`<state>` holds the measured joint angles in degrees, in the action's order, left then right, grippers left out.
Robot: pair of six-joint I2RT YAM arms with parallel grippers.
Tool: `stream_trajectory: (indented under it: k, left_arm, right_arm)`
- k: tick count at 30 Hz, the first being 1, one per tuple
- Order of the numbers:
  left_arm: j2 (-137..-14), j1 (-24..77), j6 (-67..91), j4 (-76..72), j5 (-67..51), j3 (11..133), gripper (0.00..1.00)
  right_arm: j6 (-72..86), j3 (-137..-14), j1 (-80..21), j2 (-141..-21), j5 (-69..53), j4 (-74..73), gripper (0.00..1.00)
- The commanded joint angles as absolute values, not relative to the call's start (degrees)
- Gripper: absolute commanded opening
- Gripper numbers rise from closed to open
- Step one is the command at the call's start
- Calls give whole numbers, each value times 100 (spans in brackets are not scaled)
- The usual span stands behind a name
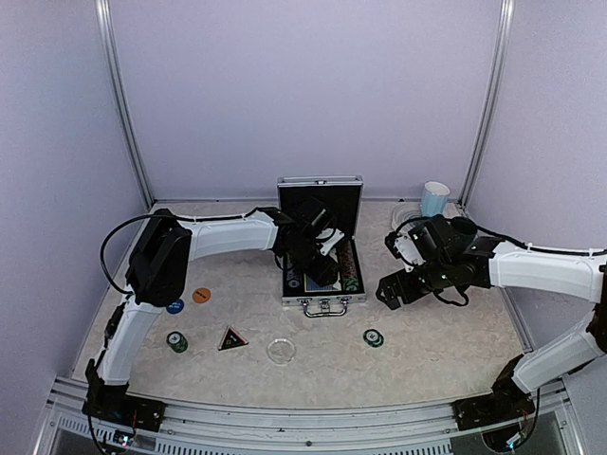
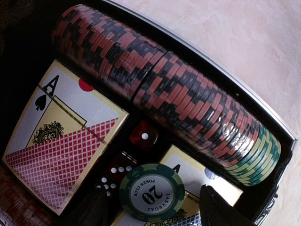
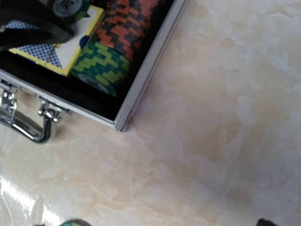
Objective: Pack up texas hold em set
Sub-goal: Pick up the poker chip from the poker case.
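The silver briefcase of the texas hold em set stands open mid-table, lid upright. My left gripper reaches inside it. In the left wrist view its open gripper straddles a green "20" chip, which lies loose over the dice and a blue deck, touching neither finger. A red deck and a red-black chip row lie beside them. My right gripper hovers open and empty just right of the case. On the table lie green chip stacks, a black triangle, a clear disc, a blue disc and an orange disc.
A light-blue mug stands at the back right near the wall. The case handle points toward the near edge. Purple walls close in the table on three sides.
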<state>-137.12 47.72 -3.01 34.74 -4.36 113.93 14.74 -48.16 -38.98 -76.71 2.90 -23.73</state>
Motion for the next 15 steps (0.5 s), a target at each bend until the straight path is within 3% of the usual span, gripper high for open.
stream_trajectory:
  k: [1, 15]
  left_arm:
    - [-13916, 4790, -311, 3537, -509, 11508, 66]
    - [-13961, 4789, -272, 3472, -602, 11544, 44]
  right_arm:
    - [1535, -4879, -3976, -7586, 377, -2444, 97]
    - [1534, -4843, -3972, -7550, 395, -2444, 97]
